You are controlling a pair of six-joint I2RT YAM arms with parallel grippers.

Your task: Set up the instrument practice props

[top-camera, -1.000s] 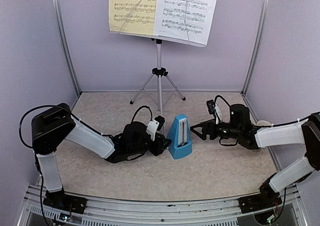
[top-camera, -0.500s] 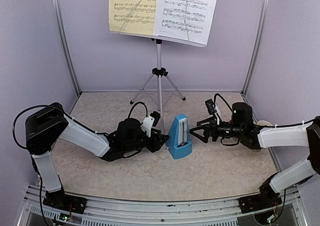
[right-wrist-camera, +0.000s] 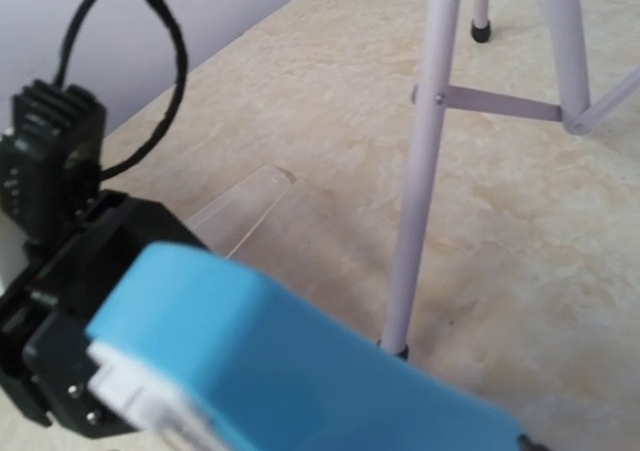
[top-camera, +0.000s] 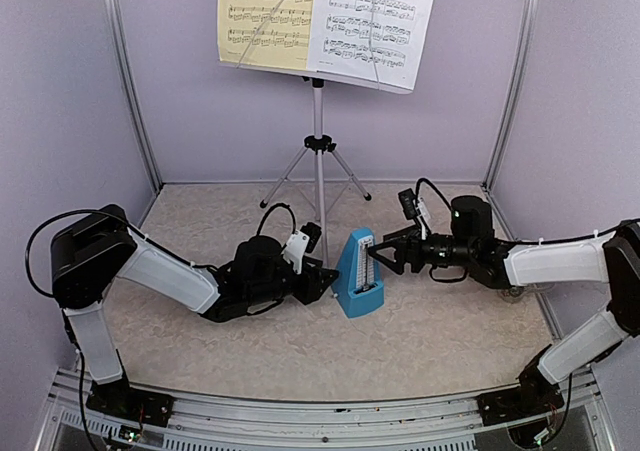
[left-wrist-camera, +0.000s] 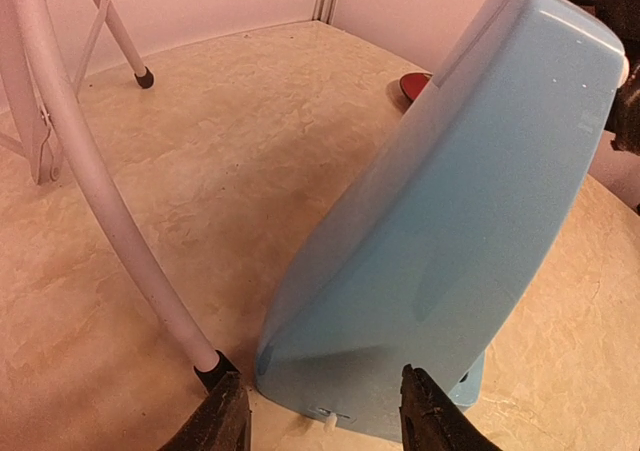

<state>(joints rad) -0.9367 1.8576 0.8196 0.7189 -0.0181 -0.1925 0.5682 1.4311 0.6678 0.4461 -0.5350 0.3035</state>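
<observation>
While both arms lie low over the bench (top-camera: 300,351), the overhead view has the blue pyramid metronome (top-camera: 357,274) standing between them. It sits just beyond the left gripper (top-camera: 324,285) at its foot, with the right gripper (top-camera: 380,256) up against its upper half. Are those right fingers spread or pinched? They are spread. The long axis runs straight up, apex on top, pendulum face turned toward the arm bases. Behind both sets of fingers, the tripod music stand (top-camera: 318,151) carries the yellow sheet (top-camera: 265,16) and the white sheet (top-camera: 372,16).

Left wrist next: the fingers (left-wrist-camera: 226,421) are partly open, and the metronome (left-wrist-camera: 450,221) rises right in front of them. Its bottom edge sits between the tips, not visibly clamped. It's a glossy, hard shell, likely light and tippy. Those tapered flanks would let a grip slide upward, so the broad base looks the safest hold. A stand leg (left-wrist-camera: 90,171) ends just outside the left-hand finger.

Right wrist now: the metronome (right-wrist-camera: 300,371) fills the lower frame, close under the camera, and this arm's own fingers are not shown.
</observation>
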